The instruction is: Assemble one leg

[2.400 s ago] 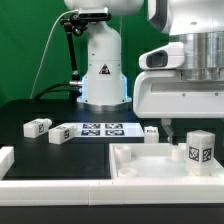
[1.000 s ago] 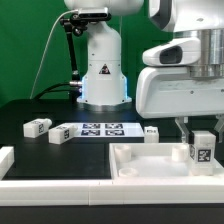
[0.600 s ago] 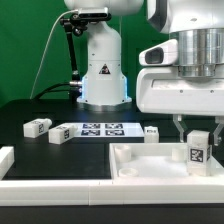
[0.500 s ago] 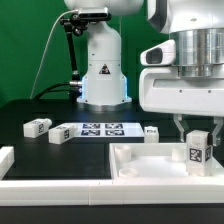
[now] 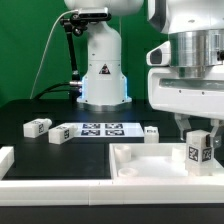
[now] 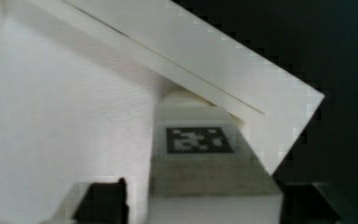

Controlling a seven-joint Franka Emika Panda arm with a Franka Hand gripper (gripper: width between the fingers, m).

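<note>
One leg, a small white block with a tag on its face, stands upright in the near right corner of the large white tray-like piece. My gripper hangs just over its top. In the wrist view the leg lies between my two dark fingers. The gripper is open, with a gap showing beside the block. Three more legs lie on the black table, two at the exterior view's left and one near the middle.
The marker board lies flat behind the tray-like piece. The robot base stands at the back. A white part sits at the near left edge.
The gripper has stayed over the standing leg, and the gap between its fingers is narrower. The leg stays upright in nearly the same spot.
</note>
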